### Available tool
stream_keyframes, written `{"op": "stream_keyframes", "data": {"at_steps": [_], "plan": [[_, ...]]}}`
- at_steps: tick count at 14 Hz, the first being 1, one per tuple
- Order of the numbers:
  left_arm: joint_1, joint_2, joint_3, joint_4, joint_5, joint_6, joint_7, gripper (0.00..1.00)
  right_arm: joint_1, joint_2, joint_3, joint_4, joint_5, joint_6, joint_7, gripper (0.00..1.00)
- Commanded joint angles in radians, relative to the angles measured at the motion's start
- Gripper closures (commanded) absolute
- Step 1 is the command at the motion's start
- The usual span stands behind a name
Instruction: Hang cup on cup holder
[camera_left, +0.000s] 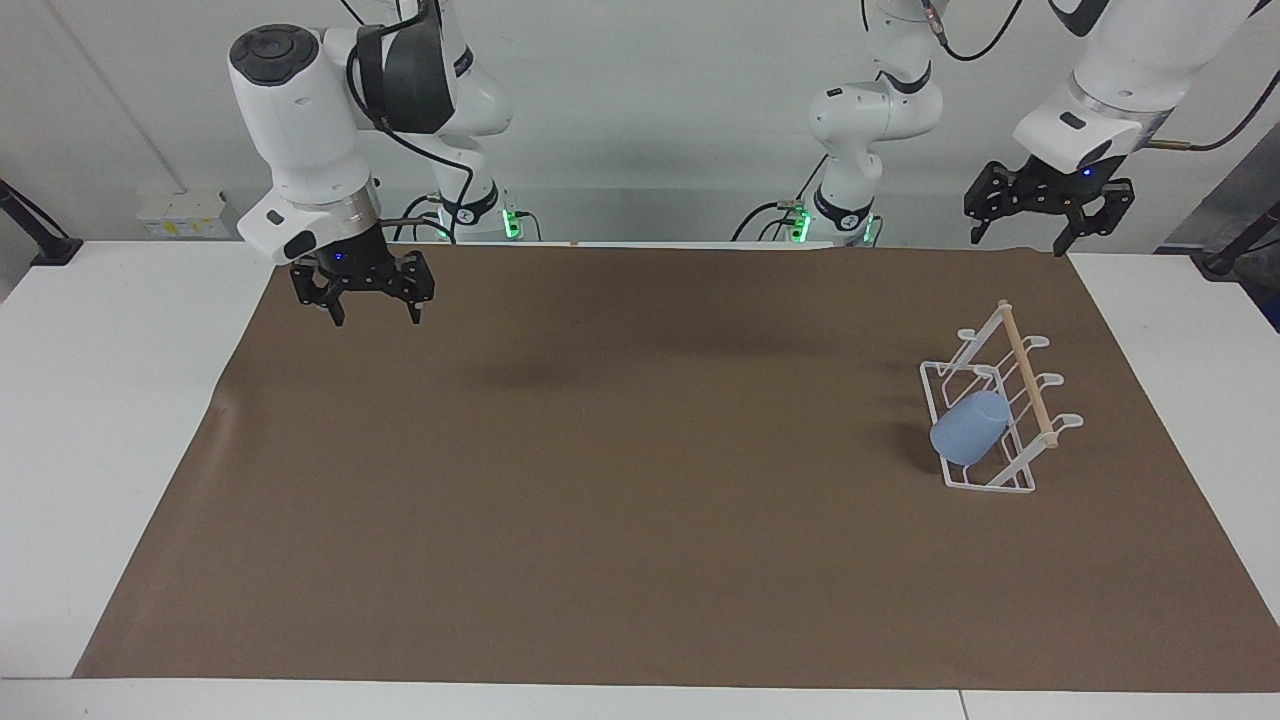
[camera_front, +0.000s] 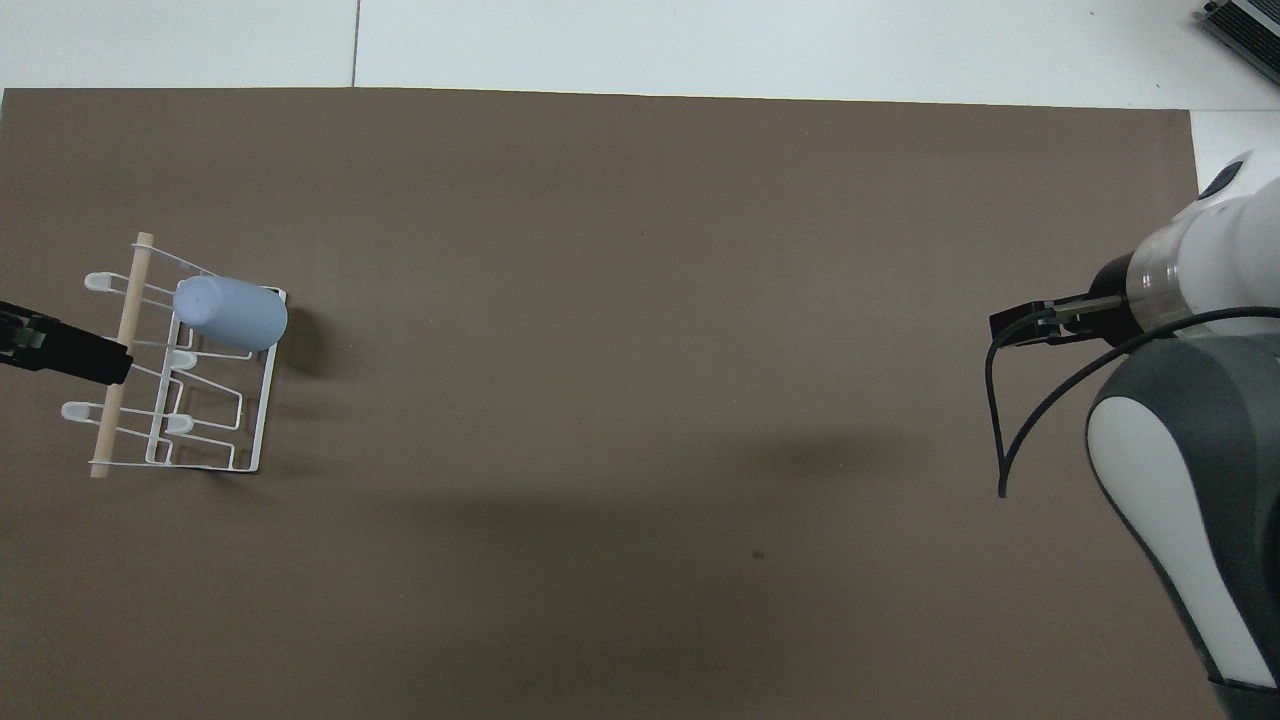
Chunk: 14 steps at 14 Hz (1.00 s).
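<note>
One cup: the pale blue cup (camera_left: 968, 427) is hung on the cup holder (camera_left: 1000, 478), tipped over a slanted prong, base up toward the dowel (camera_left: 1028, 376).
Cup holder: white wire rack on the brown mat (camera_left: 640, 480), at the left arm's end of the table; seen from overhead it sits at nine o'clock on the mat.
Cup's spot: on the prong farthest from the robots, at the twelve o'clock end of the rack seen from overhead.
Left gripper: left gripper (camera_left: 1047, 232) is up in the air over the mat's left end, fingers spread apart, nothing in them, clear of the rack.
Right gripper: right gripper (camera_left: 375, 309) waits over the mat at the right arm's end, fingers apart, empty.
</note>
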Motion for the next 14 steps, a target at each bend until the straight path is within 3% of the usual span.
{"op": "stream_keyframes", "data": {"at_steps": [1, 14], "plan": [[0.018, -0.04, -0.006, -0.049, -0.017, 0.018, -0.01, 0.0, -0.018, -0.021, 0.014, -0.02, 0.018, 0.013, 0.0, 0.0], [0.0, -0.037, 0.035, -0.004, -0.034, 0.03, -0.013, 0.0, -0.041, -0.021, 0.012, -0.021, 0.103, 0.016, 0.078, 0.0]]}}
